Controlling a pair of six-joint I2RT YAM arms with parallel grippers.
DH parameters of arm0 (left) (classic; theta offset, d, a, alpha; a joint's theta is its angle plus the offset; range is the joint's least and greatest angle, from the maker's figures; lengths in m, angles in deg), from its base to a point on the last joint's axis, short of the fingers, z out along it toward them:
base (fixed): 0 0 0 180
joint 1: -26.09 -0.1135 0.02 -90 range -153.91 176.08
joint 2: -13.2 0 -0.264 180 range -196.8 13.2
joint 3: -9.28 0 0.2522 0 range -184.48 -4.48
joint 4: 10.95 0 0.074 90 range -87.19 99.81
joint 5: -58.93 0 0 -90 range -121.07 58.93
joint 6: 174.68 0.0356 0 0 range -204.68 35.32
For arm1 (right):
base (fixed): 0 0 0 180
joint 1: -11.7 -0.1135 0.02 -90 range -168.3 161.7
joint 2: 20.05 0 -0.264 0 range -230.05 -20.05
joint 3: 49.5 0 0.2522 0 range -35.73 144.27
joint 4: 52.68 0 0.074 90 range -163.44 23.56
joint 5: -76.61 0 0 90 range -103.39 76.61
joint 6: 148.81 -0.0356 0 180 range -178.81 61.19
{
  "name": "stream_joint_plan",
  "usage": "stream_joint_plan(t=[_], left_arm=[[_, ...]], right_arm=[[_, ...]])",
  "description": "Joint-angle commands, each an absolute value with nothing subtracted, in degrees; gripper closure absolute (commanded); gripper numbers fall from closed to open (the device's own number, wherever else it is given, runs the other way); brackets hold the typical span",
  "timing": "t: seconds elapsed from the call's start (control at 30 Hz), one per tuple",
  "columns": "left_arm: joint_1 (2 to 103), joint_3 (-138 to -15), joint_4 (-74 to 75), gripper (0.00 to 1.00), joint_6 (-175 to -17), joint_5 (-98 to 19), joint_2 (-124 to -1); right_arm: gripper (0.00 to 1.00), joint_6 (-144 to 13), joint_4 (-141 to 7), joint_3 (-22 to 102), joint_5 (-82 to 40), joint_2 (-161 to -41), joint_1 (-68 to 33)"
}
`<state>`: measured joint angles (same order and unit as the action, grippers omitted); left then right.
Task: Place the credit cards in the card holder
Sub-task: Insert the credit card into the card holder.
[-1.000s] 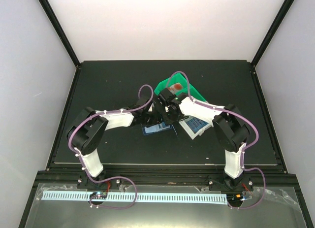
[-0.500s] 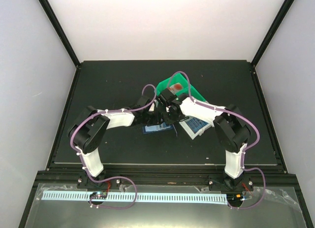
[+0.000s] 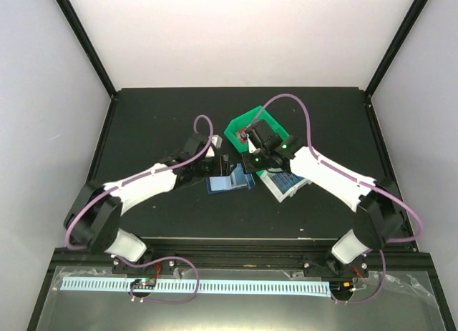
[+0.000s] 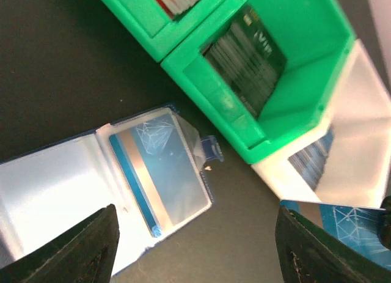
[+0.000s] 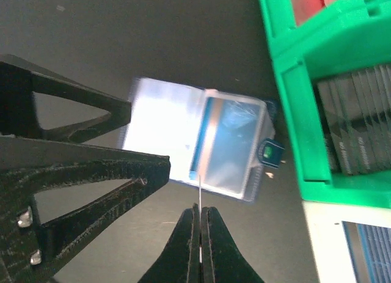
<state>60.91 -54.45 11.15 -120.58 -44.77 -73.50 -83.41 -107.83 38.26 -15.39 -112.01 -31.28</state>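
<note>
Quantities: one dark navy folding card holder (image 4: 61,191), one blue plastic card (image 4: 165,173) in its pocket, one thin edge-on card (image 5: 200,194), one green plastic bin (image 4: 208,90), one white plastic bin (image 4: 360,142).

This is a robotics lab test cell: a matte black worktop (image 3: 157,116) is boxed in by white panel walls (image 3: 236,31) on black metal frame posts (image 3: 82,38), with a pair of white-and-black robot arms (image 3: 147,182) bolted at its near edge, trailing purple cables (image 3: 290,97).

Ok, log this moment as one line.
left gripper: open, by card holder | right gripper: shut on credit card, edge-on at holder | blue card: in pocket
</note>
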Motion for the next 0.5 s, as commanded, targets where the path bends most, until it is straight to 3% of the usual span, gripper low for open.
stream_joint_plan(t=[0.0,0.23,0.47], left_arm=[[60.5,-51.7,15.2,0.25,-119.5,-40.2,-66.5],[58.1,-45.2,20.2,0.1,-120.8,-36.4,-56.0],[54.1,-43.0,24.5,0.09,-122.3,-37.5,-52.9]], right_arm=[[0.99,-84.7,-101.5,34.1,-22.1,-108.6,-30.8],[0.99,-88.0,-88.1,24.4,-29.1,-102.3,-28.8],[0.99,-89.4,-80.1,23.8,-35.2,-106.3,-25.5]])
